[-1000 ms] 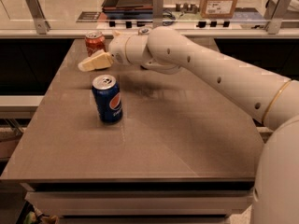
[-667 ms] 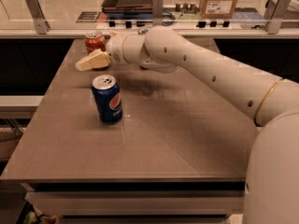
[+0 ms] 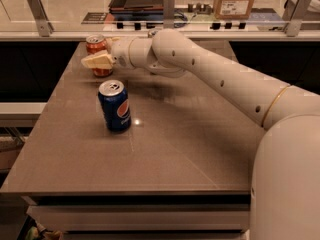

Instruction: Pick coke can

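Knocking over the orange-red coke can with the silver top [image 3: 94, 45] is the risk I rate highest from here. It stands upright near the far left corner of the grey-brown tabletop [image 3: 200, 154], close to the edge, and my cream-coloured end effector [image 3: 100, 61] sits right across its front at about mid-height. If I push in off-centre, or close before the can is squarely inside my grasp, it could tip or skid toward the left edge and drop off. A lift begun on a weak hold could also let the smooth metal slip out.

From this single camera view I cannot tell whether my end effector is spread around the can or already clamped on it. The cream part covers the can's middle and hides the contact, so it may be touching or only just in front.

The blue Pepsi can [image 3: 115, 106] stands upright nearer the camera, apart from the coke can and below my wrist. A low retreat or a sagging forearm could clip its top.

As for pose, my white arm [image 3: 215, 76] reaches from the lower right across the tabletop. The forearm stretches leftward and somewhat away from the camera, the wrist is roughly level, and the end effector points left at the can's side for a sideways grasp.
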You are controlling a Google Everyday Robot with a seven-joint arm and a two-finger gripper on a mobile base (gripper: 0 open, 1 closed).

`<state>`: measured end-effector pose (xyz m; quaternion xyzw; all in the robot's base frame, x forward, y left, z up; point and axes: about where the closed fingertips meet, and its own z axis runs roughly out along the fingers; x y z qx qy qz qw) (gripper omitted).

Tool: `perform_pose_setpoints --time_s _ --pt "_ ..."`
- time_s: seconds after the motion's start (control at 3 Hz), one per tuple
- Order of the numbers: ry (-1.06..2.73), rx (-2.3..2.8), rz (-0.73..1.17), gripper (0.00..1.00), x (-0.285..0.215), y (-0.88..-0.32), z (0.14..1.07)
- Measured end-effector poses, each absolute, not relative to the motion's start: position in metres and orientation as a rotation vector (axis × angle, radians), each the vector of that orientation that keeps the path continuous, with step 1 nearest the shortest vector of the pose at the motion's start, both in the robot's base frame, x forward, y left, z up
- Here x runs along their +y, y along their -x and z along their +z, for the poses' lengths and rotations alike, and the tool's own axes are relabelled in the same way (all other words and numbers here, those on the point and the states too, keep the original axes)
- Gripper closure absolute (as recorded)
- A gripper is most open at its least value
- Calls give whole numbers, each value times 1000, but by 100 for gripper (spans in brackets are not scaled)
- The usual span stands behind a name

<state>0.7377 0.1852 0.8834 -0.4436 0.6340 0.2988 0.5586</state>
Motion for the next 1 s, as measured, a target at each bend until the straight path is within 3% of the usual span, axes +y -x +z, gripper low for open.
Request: perform_pose_setpoints --time_s 1.0 --pt "1013 1477 734 99 152 -730 884"
